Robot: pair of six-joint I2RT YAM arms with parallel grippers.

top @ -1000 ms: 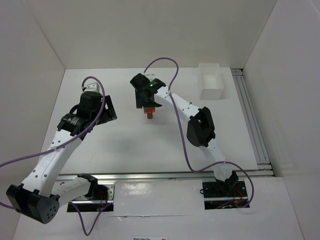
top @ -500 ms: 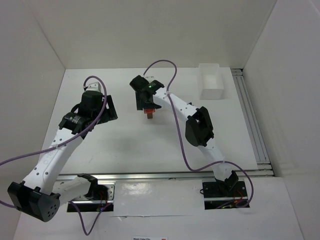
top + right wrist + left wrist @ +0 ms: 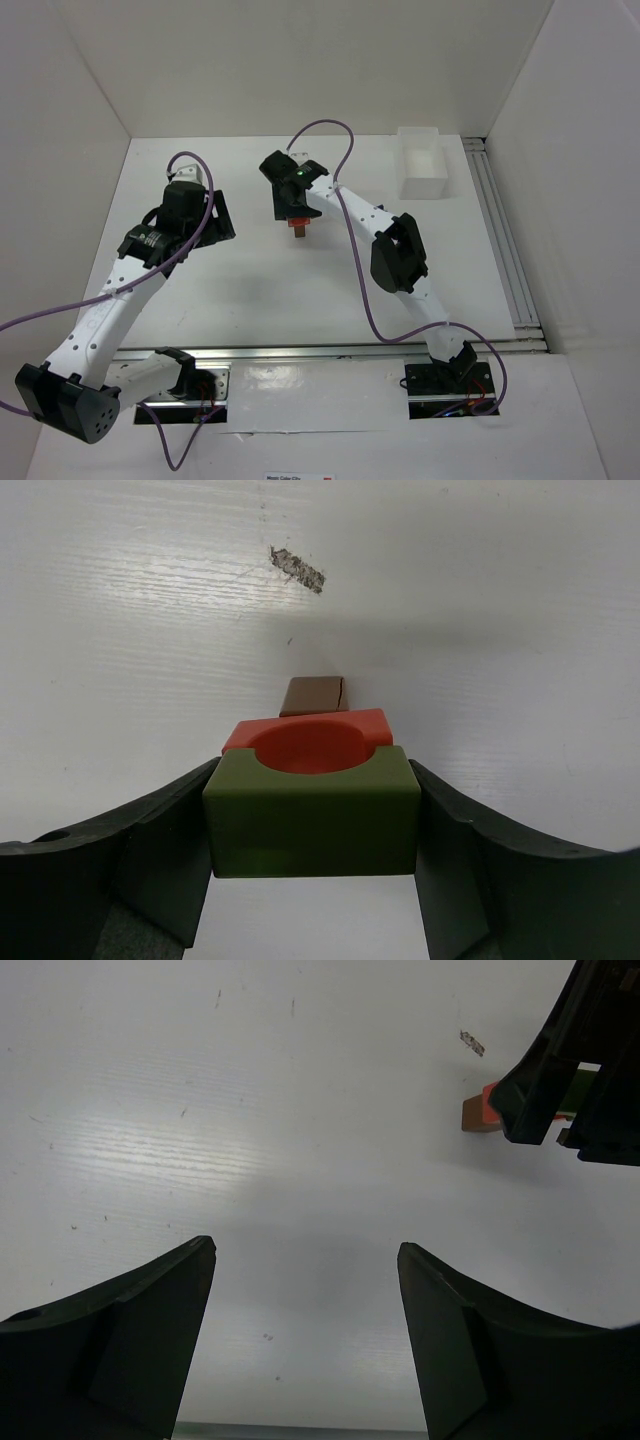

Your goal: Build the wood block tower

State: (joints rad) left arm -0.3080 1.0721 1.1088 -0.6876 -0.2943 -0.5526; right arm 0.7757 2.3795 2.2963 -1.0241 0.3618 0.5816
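Well above the table (image 3: 250,280), the left gripper (image 3: 305,1250) hangs spread and empty, well apart from the tower (image 3: 298,228). The right gripper (image 3: 313,770) pinches the green block (image 3: 312,825) over the red block (image 3: 305,742) and brown block (image 3: 314,695). An off-centre release or a brushing finger could topple the stack.
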